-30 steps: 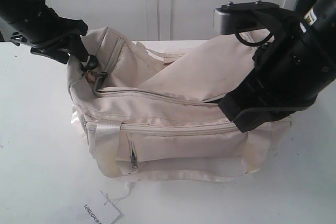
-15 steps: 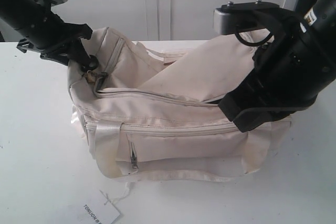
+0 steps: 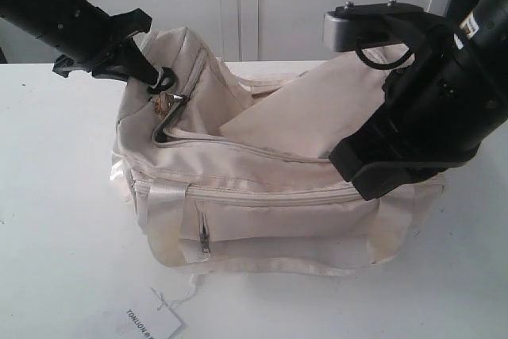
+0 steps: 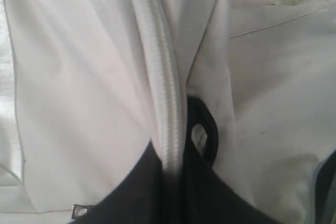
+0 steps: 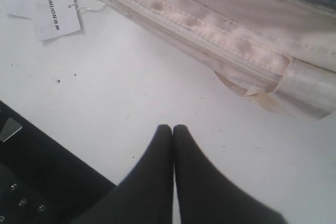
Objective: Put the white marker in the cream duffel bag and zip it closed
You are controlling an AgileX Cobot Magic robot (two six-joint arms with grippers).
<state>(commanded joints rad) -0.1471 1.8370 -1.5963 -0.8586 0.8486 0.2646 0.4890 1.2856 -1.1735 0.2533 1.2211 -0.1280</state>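
Observation:
The cream duffel bag lies on the white table with its curved top zipper gaping and a fabric flap standing up behind it. My left gripper holds the bag's left end lifted, beside a black ring. In the left wrist view that gripper is shut on the closed zipper band, the black ring lying against one finger. My right gripper is shut and empty over bare table near the bag's seam. No white marker shows in any view.
A white paper tag with black lettering lies on the table in front of the bag; the right wrist view shows this tag too. The bulky right arm covers the bag's right end. A white wall stands behind.
My left gripper has risen and moved right, pulling the bag's left end up and stretching the zipper line. The bag shifted slightly right. The right arm has not moved.

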